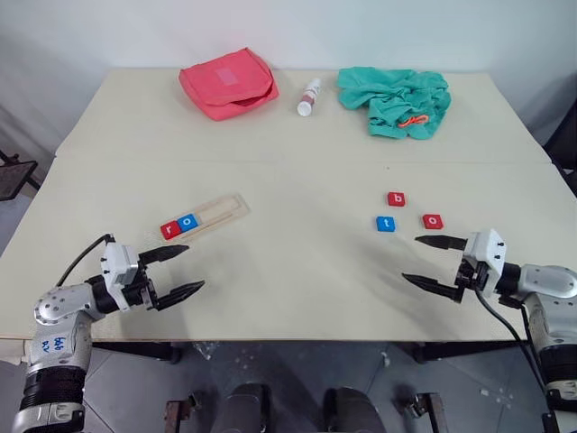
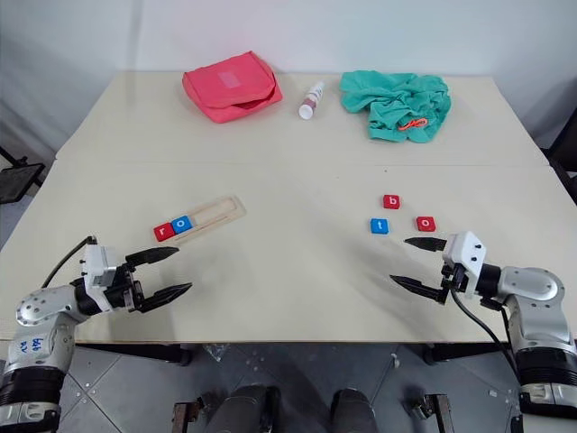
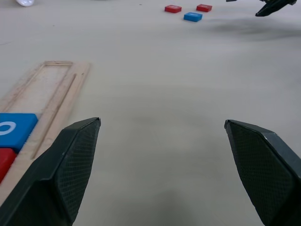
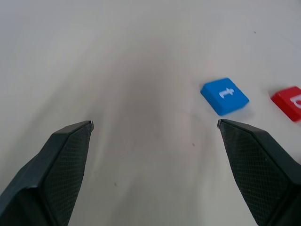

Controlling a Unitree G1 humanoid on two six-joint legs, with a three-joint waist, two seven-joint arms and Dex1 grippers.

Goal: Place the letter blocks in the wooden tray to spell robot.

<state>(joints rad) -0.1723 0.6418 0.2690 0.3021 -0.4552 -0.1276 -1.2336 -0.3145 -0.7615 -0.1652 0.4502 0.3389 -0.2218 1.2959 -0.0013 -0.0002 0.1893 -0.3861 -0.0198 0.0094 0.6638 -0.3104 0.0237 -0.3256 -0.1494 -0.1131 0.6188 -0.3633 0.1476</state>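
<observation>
I see a pale surface against a white wall. The wooden tray holds red r and blue o; b, t, o lie loose right. Left gripper and right gripper hover, jaws apart.

Pale beige table against a plain white wall, grey tiled floor beneath.
</observation>
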